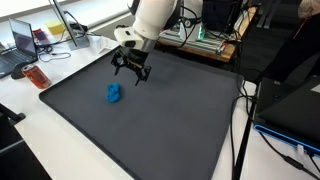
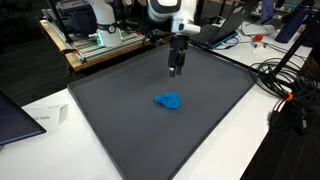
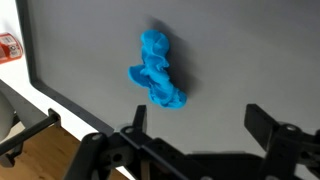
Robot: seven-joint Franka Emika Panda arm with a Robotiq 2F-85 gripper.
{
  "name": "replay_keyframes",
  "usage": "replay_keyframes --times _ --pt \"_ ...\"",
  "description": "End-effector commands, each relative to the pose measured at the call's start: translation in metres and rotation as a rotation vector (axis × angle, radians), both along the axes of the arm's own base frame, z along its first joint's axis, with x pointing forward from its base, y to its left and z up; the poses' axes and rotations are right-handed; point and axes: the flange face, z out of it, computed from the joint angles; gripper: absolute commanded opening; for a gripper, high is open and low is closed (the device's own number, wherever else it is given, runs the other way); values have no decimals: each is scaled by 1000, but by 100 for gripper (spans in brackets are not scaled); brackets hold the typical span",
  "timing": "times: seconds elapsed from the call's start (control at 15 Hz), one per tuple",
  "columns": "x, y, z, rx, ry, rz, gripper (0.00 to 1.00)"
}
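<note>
White table (image 1: 60, 145), dark grey mat (image 1: 160, 125), crumpled blue thing (image 1: 113, 94), perhaps cloth, on mat

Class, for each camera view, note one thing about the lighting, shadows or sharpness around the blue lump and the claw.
Wrist view: the blue lump is fairly sharp and casts only a faint shadow, while the open claw is dark and soft along the bottom edge. In both exterior views: soft, even light, no harsh glare on the dark mat, and the lump too small for detail.

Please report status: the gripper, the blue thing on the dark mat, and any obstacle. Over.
Gripper above the mat, jaws open, empty. Blue crumpled object lying on the mat, apart from the gripper, untouched. Nothing between them.
</note>
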Motion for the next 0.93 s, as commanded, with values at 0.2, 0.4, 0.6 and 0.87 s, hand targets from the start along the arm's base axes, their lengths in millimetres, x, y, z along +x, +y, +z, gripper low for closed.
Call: replay_keyframes --times 0.2,0.4,0.6,0.87 --pt "-34 -29 15 112 -36 93 100" --pt "-45 -40 15 168 -52 151 100" --pt "-57 -53 12 224 -64 203 100" --pt "-74 -71 5 286 -76 252 100"
